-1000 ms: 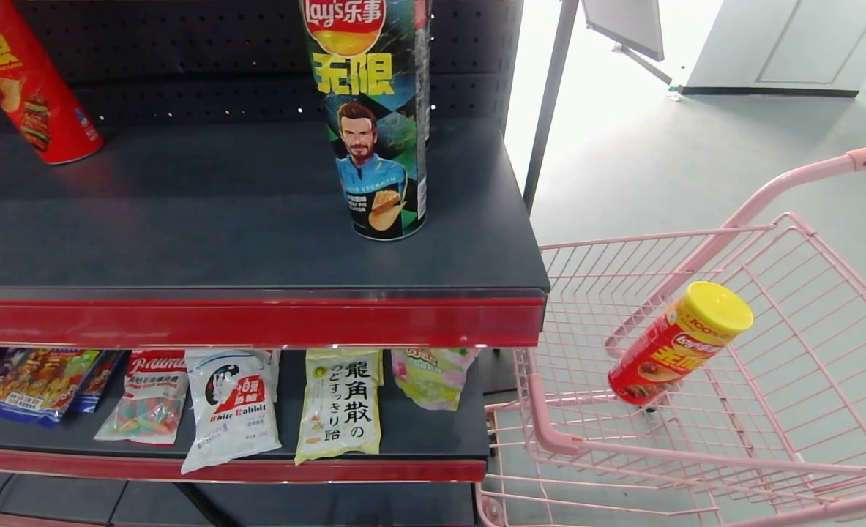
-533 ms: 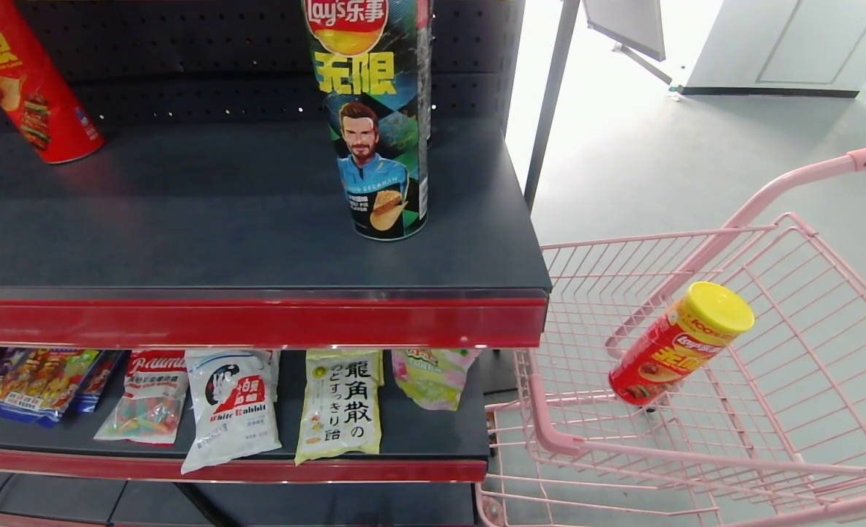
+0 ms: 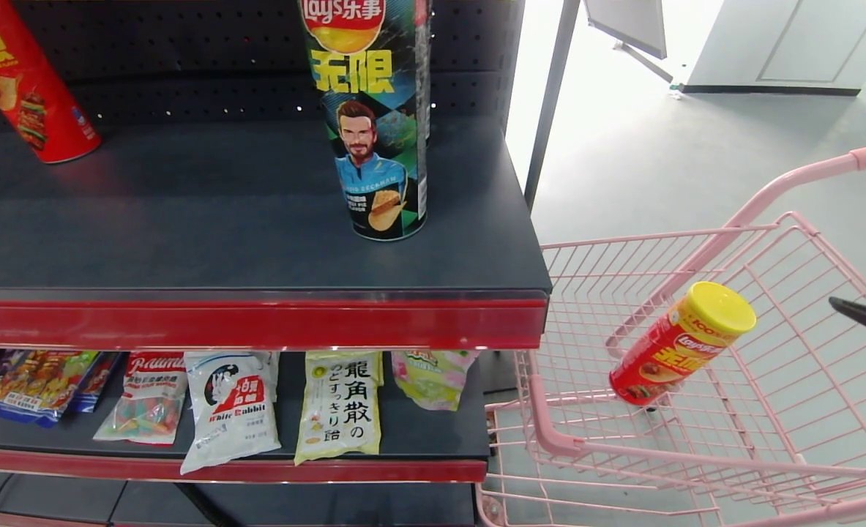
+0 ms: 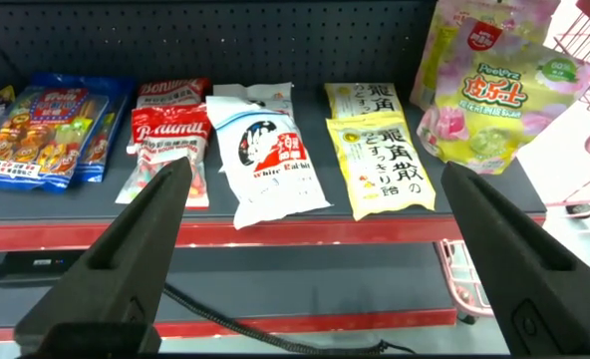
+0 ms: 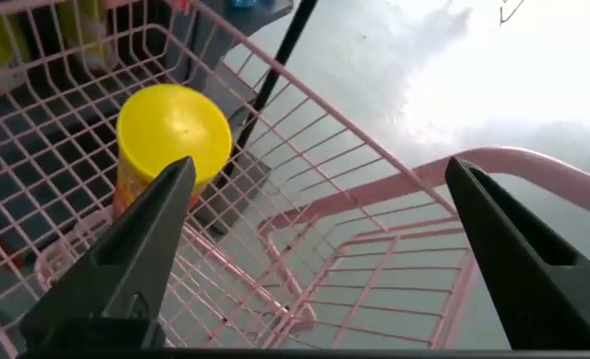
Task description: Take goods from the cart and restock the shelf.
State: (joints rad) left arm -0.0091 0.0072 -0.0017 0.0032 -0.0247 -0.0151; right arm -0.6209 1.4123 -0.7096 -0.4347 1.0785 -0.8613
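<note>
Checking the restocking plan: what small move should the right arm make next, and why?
Probably shift the right gripper toward the red can leaning in the pink cart until it is centred: the jaws stand open, and the can's yellow lid sits beside one of them.

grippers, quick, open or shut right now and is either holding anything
left gripper: jaws open, holding nothing.
right gripper: jaws open, holding nothing, close to the yellow-lidded can.
</note>
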